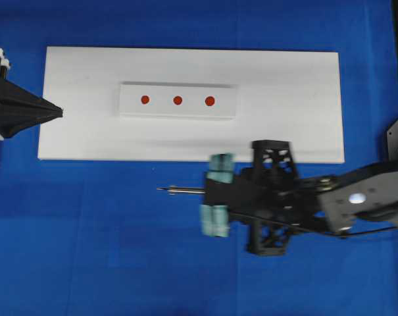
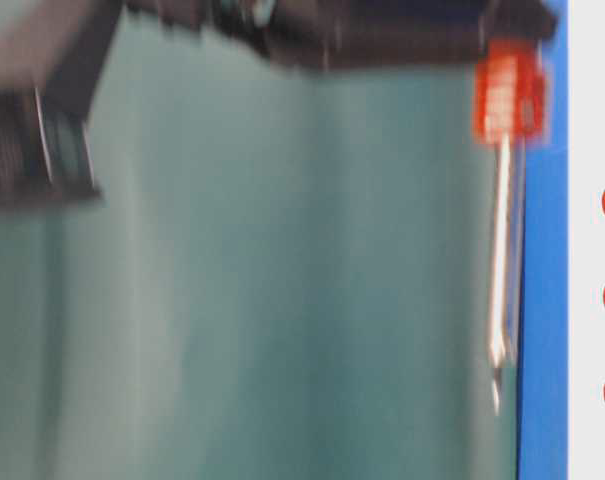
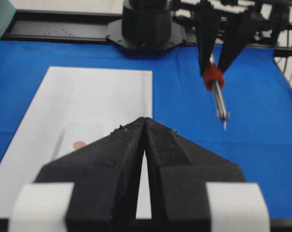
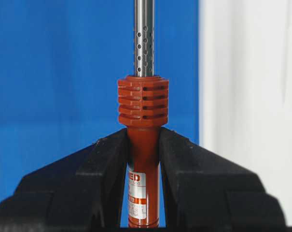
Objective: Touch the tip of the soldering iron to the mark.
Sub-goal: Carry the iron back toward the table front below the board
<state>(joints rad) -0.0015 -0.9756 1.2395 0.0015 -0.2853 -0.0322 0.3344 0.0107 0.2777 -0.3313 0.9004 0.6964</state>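
Orange-handled iron: the slim soldering iron (image 4: 143, 140) with perforated silver shaft is clamped in the right gripper (image 4: 143, 159).
Overhead and table-level views: three red marks (image 1: 177, 100) are seen.
Handle label: partly hidden, unreadable.
Left gripper (image 3: 145, 126): closed, empty.

Black arms, black wedge-shaped tool (image 3: 145, 126) fingers, teal tape pads (image 1: 218, 197)

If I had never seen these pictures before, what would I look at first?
Probably the soldering iron, with its bright orange-red handle pinched in the right gripper and its silver shaft pointing out over the blue table. Next, the three red dots in a row on the small white strip, which lies on the big white board. At the board's left end sits the left gripper, black, pointed and shut.
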